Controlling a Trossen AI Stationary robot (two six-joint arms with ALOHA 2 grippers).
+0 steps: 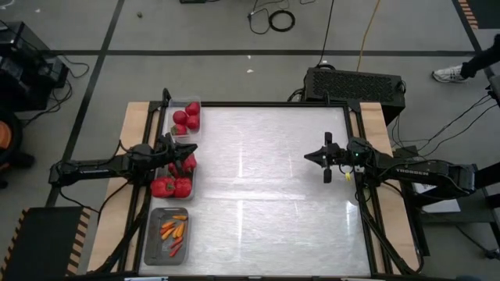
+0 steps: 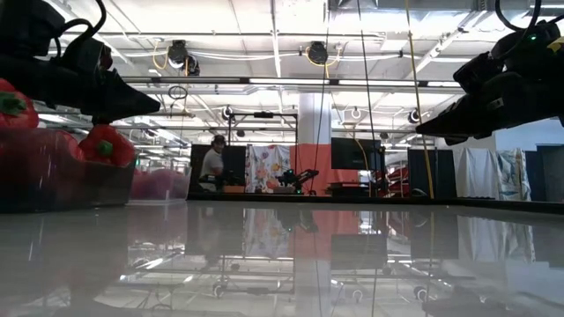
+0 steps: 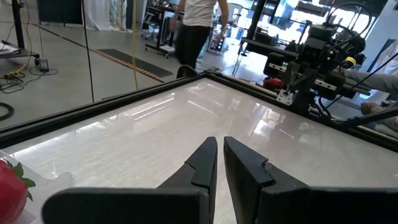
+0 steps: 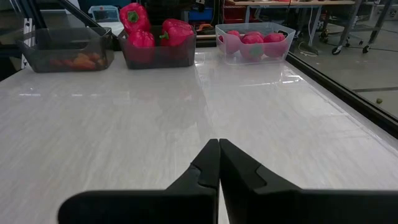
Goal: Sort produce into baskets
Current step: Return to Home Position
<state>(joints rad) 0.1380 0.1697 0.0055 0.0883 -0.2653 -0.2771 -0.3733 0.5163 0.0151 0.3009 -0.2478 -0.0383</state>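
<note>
Three trays stand along the table's left edge. A small clear one (image 1: pixel 186 117) holds tomatoes (image 4: pixel 252 42). A grey one (image 1: pixel 176 178) holds red bell peppers (image 4: pixel 158 31). A second grey one (image 1: pixel 167 235) holds slim orange-red chilies (image 4: pixel 74 61). My left gripper (image 1: pixel 193 148) hovers shut and empty above the pepper tray's far end; it also shows in its wrist view (image 3: pixel 219 155). One tomato (image 3: pixel 11 186) shows beside it. My right gripper (image 1: pixel 308 156) is shut and empty above the table's right half (image 4: pixel 219 155), pointing toward the trays.
The glossy white table (image 1: pixel 266 195) stretches between the two grippers. A black box (image 1: pixel 355 81) sits beyond the far edge. A person (image 2: pixel 211 163) stands in the room behind, and a shoe (image 1: pixel 448 74) shows on the floor at the far right.
</note>
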